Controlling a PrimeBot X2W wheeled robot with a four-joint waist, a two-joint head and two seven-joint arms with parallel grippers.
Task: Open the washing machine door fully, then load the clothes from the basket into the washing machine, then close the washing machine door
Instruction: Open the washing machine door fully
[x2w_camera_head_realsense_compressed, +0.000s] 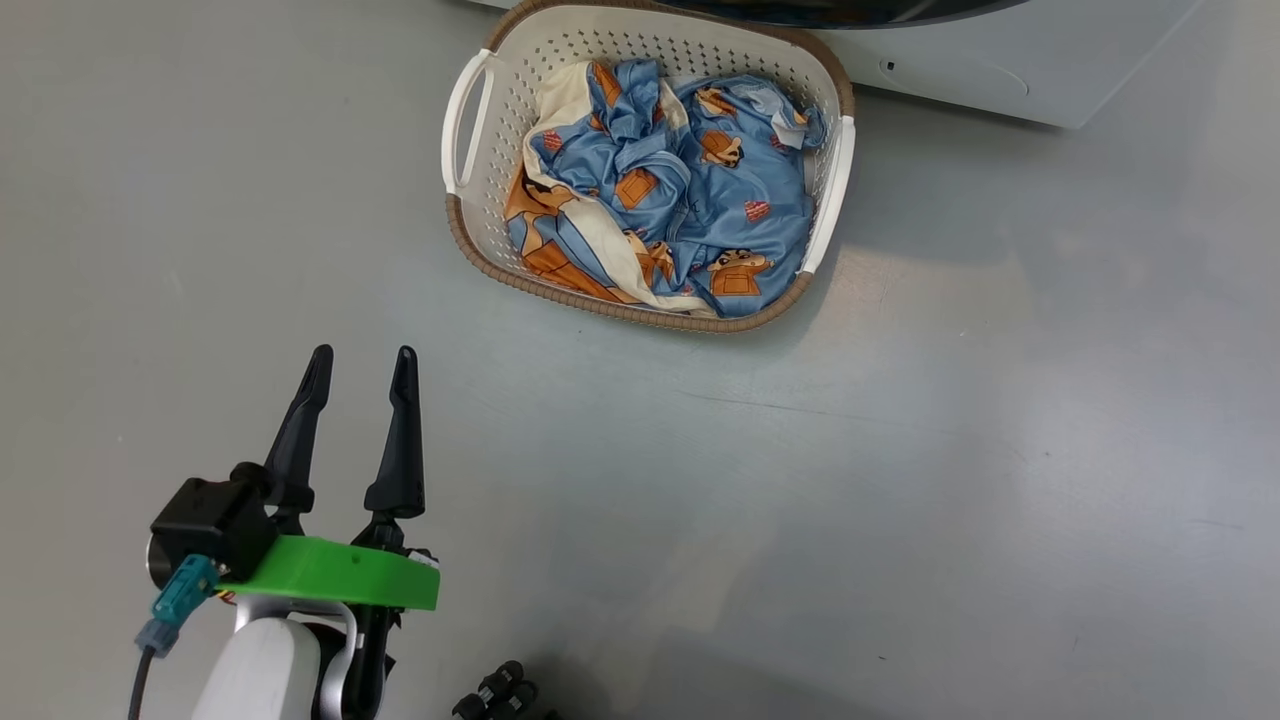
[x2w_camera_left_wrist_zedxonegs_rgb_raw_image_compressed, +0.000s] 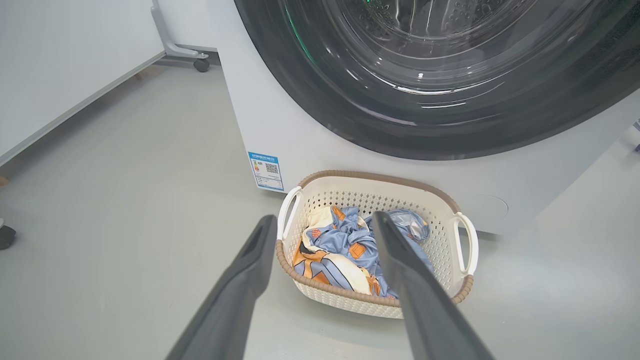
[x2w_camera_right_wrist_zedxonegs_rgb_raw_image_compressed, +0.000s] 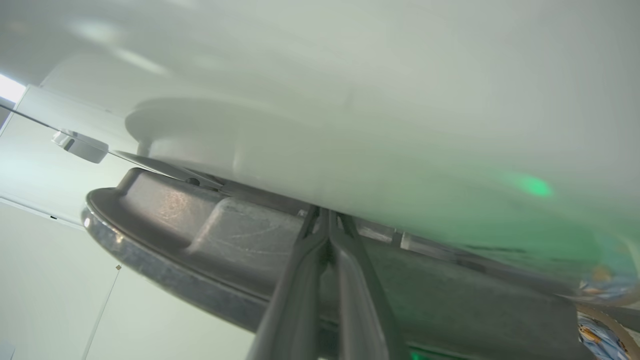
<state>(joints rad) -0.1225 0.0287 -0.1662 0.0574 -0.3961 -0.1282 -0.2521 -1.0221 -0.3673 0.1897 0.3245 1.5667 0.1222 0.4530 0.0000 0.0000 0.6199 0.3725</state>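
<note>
Left tool (x2w_camera_head_realsense_compressed: 363, 352) held released over floor (x2w_camera_head_realsense_compressed: 900, 500) near basket (x2w_camera_head_realsense_compressed: 640, 316); clothes (x2w_camera_head_realsense_compressed: 680, 190) piled inside. Right tool (x2w_camera_right_wrist_zedxonegs_rgb_raw_image_compressed: 327, 215) clenched, tips set at washing machine door (x2w_camera_right_wrist_zedxonegs_rgb_raw_image_compressed: 200, 235) edge.

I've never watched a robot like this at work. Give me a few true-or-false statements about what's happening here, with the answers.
1. The clothes lie inside the basket. True.
2. The left end effector is holding a garment. False: it is open and empty, above the floor, short of the basket.
3. The basket stands on the floor in front of the washing machine. True.
4. The right end effector has its fingers spread wide. False: they are pressed together, close up against the washing machine.
5. The basket has tipped onto its side. False: it stands upright.
</note>
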